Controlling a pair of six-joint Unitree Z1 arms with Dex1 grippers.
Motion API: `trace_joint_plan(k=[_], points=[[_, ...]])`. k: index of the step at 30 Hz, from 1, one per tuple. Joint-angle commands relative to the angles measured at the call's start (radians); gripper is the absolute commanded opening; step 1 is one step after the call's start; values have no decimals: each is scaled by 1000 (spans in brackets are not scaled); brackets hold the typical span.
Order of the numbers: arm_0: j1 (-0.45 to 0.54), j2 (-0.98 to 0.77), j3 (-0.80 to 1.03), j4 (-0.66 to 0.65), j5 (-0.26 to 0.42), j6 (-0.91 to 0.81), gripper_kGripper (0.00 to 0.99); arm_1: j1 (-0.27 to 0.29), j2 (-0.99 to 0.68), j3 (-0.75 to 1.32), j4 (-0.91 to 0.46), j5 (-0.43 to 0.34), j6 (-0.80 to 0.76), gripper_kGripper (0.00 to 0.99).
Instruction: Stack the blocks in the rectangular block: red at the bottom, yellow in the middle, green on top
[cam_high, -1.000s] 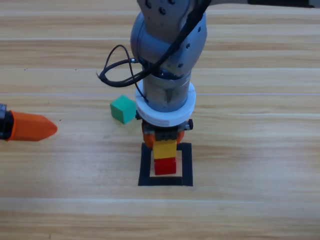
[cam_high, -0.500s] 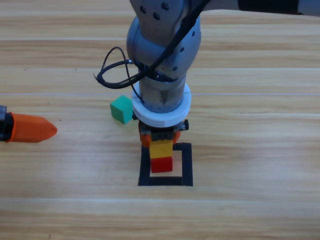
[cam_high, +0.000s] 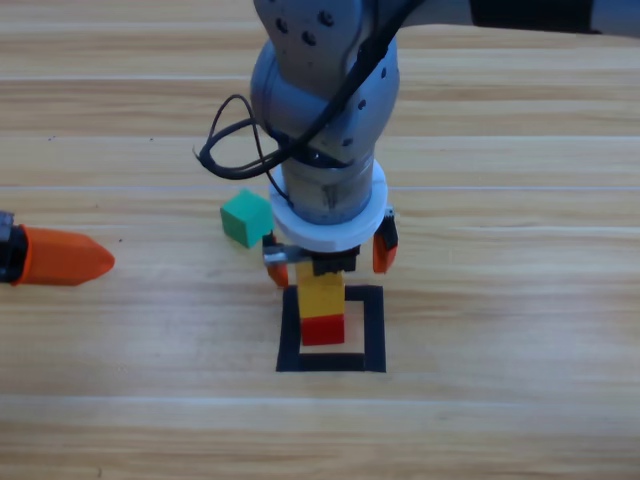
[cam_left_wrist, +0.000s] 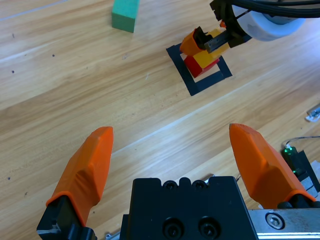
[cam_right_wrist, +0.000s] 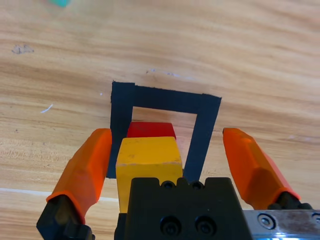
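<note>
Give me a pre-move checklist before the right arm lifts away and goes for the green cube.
1. Right gripper jaws open, clear of the yellow cube: ok.
2. Yellow sits on the red cube: ok.
3. Yellow squarely aligned on red: cannot tell.
4. Stack inside the black tape outline: ok.
5. Green cube free on the table, left of the right arm: ok.
6. Left gripper parked at the left edge, jaws open: ok.

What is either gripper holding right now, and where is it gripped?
Nothing is held. The right gripper has its jaws open either side of the yellow cube, which sits on the red cube. The left gripper waits open.
</note>
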Motion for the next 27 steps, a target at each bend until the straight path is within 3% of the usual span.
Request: trace_joint_plan(k=[1,10,14,21,27], points=[[16,19,5,-19,4,-18,990,63,-168,1,12,-48,-22,989],[87,110,-137,-13,-8,-96,990,68,-389,123,9,-90,-65,986],[144,199,-202,-13,-36,-127,990,11,-499,294,-29,-98,-83,986],[271,504,-410,27,-137,-151,990,-106,-734,714,-239,-87,-151,979],[322,734,-584,71,-139,-237,988,-127,-769,864,-315,-85,-189,980]])
